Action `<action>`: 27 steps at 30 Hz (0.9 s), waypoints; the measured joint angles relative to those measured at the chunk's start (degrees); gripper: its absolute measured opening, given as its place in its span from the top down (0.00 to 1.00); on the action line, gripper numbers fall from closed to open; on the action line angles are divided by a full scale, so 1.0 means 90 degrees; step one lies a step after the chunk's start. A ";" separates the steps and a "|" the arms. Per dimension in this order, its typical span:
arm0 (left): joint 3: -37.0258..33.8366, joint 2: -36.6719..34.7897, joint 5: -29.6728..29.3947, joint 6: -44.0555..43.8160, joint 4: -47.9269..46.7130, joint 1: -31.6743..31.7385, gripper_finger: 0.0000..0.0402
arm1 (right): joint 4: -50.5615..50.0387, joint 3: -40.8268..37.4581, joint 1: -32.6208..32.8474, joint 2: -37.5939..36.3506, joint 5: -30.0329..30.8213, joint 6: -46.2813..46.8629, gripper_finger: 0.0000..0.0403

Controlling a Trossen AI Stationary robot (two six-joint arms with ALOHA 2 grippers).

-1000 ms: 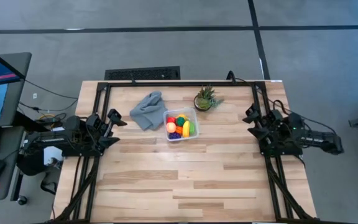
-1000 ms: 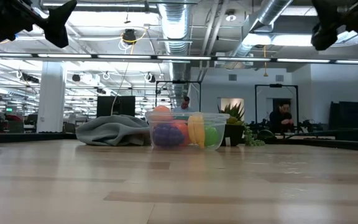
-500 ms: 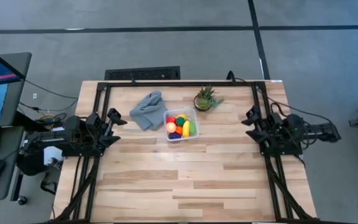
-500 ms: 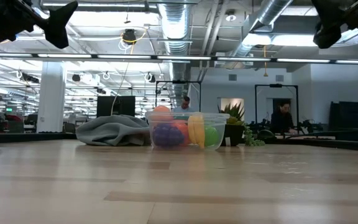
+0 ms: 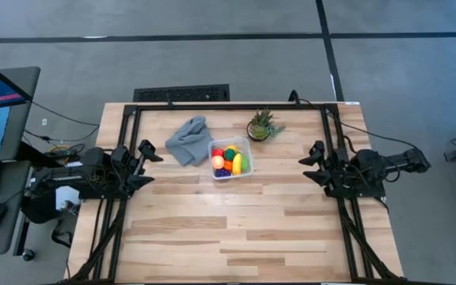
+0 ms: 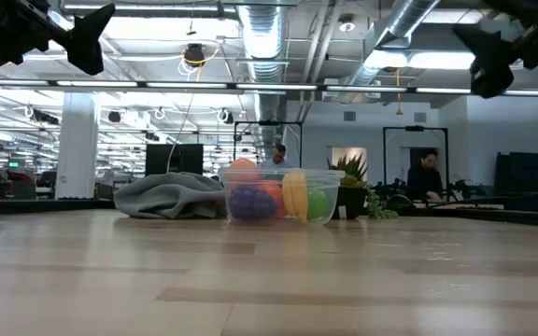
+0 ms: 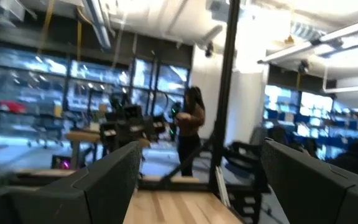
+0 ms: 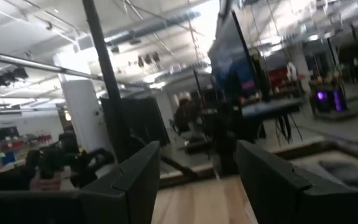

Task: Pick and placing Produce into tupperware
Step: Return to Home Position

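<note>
Small clear plastic squarish tupperware point(image 5: 247, 144) sits far-centre on the wooden surface point(image 5: 236, 229), heaped with small hard-looking coloured toy produce point(image 5: 229, 161). Likely light, thin-walled and slick; best gripped at a rim wall. Left arm's dark two-finger claw point(image 5: 146, 162) and right claw point(image 5: 313, 162) hang spread and empty at the left and right edges.

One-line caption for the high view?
Produce in the tupperware beside grey cloth and potted plant; left gripper and right gripper open at the sides.

Left end effector point(image 5: 149, 164) and right end effector point(image 5: 308, 161) hover raised, well apart (fingers spread).
</note>
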 joint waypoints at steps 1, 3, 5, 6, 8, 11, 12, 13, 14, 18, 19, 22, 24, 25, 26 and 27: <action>0.0000 0.0000 0.0084 0.0000 -0.0099 0.0000 0.20 | -0.0122 0.0000 0.0000 0.0000 0.0021 0.0039 0.42; 0.0000 0.0000 0.0215 -0.0009 -0.0347 -0.0002 0.20 | -0.0395 0.0000 0.0000 0.0000 0.0026 0.0062 0.42; 0.0000 0.0000 0.0235 -0.0020 -0.0631 -0.0002 0.20 | -0.0594 0.0000 -0.0002 0.0000 0.0071 0.0151 0.42; 0.0000 0.0002 0.0235 -0.0038 -0.0731 -0.0002 0.20 | -0.0676 -0.0002 0.0000 0.0000 0.0113 0.0209 0.42; 0.0000 0.0002 0.0245 -0.0021 -0.0798 -0.0002 0.20 | -0.0818 -0.0002 0.0000 0.0000 0.0164 0.0342 0.42; 0.0000 0.0002 0.0515 0.0197 -0.0772 -0.0002 0.20 | -0.0900 -0.0002 0.0000 0.0000 0.0168 0.0509 0.42; 0.0000 0.0002 0.0636 0.0278 -0.0752 -0.0002 0.20 | -0.0934 -0.0002 0.0000 0.0000 0.0168 0.0531 0.42; 0.0000 0.0002 0.0748 0.0335 -0.0752 -0.0002 0.20 | -0.0954 -0.0002 0.0000 0.0000 0.0168 0.0566 0.42; 0.0000 0.0000 0.0833 0.0388 -0.0778 -0.0002 0.20 | -0.0983 -0.0002 0.0000 0.0000 0.0168 0.0618 0.42; 0.0000 0.0000 0.0423 0.0472 -0.1324 -0.0005 0.20 | -0.1278 -0.0005 -0.0002 0.0000 0.0182 0.0894 0.42; 0.0000 0.0002 0.0099 0.0471 -0.1425 -0.0006 0.20 | -0.1345 -0.0005 -0.0002 0.0000 0.0190 0.0981 0.42; 0.0000 0.0002 -0.0561 0.0582 -0.1503 -0.0083 0.20 | -0.1414 -0.0005 -0.0002 0.0000 0.0190 0.1077 0.42; 0.0000 0.0002 -0.0843 0.0639 -0.1469 -0.0167 0.20 | -0.1411 -0.0005 -0.0002 0.0000 0.0196 0.1086 0.42; 0.0000 0.0000 -0.0985 0.0639 -0.1489 -0.0211 0.20 | -0.1410 -0.0007 -0.0002 0.0000 0.0222 0.1086 0.42; 0.0000 0.0000 -0.1133 0.0639 -0.1576 -0.0257 0.20 | -0.1409 -0.0007 -0.0002 0.0000 0.0246 0.1086 0.42; 0.0000 0.0000 -0.1260 0.0637 -0.1719 -0.0308 0.20 | -0.1409 -0.0007 -0.0002 0.0000 0.0267 0.1086 0.42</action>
